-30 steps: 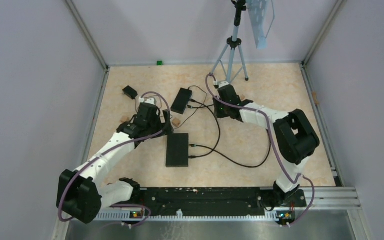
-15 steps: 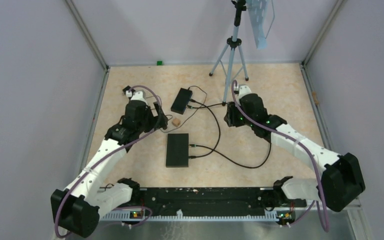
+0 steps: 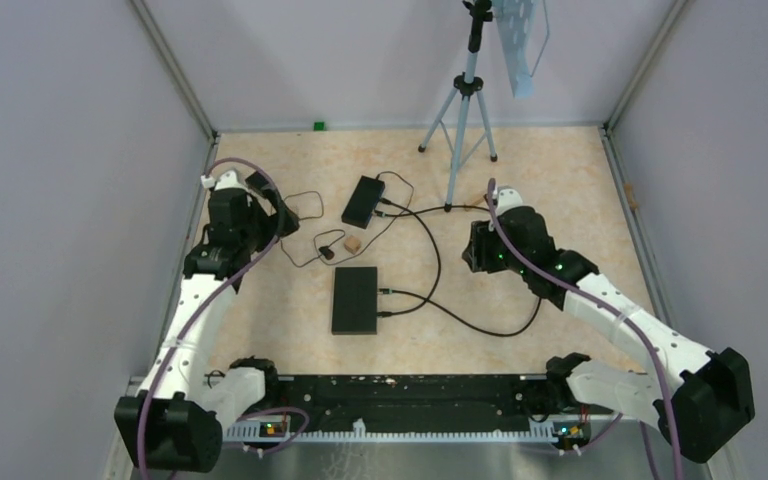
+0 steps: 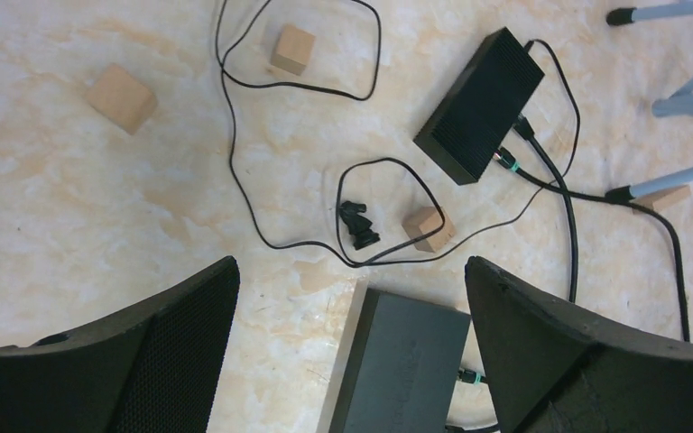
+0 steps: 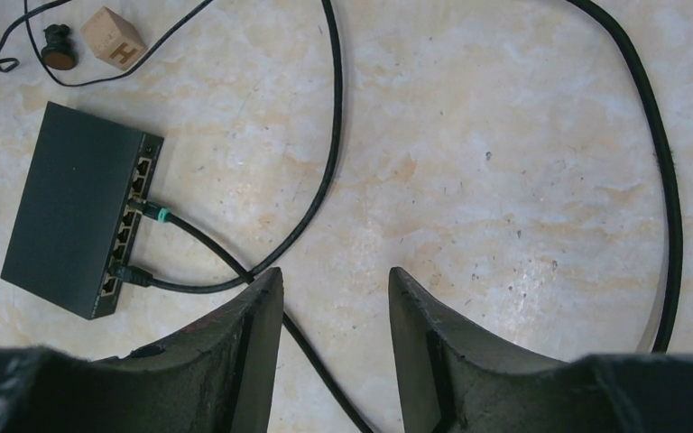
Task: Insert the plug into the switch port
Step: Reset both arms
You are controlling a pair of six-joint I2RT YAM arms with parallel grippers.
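Note:
The small black plug [image 4: 358, 224] lies loose on the table at the end of a thin black cable, beside a wooden block [image 4: 429, 228]. It also shows in the top view [image 3: 328, 253] and the right wrist view [image 5: 57, 47]. The near black switch [image 3: 355, 298] lies flat, with its port row [image 5: 126, 225] on the right side and two cables plugged in. A second switch [image 3: 363, 200] lies farther back. My left gripper [image 4: 350, 266] is open and empty, raised left of the plug [image 3: 278, 218]. My right gripper [image 5: 335, 272] is open and empty, right of the near switch [image 3: 472, 250].
Thick black cables [image 5: 329, 135] loop across the table between the switches and my right gripper. Two more wooden blocks [image 4: 122, 97] [image 4: 291, 48] lie at the left. A tripod [image 3: 465, 100] stands at the back. Walls close in both sides.
My left arm has swung back to the left, away from the plug, which now lies uncovered beside the block. My right arm has drawn back from the far switch toward the near right.

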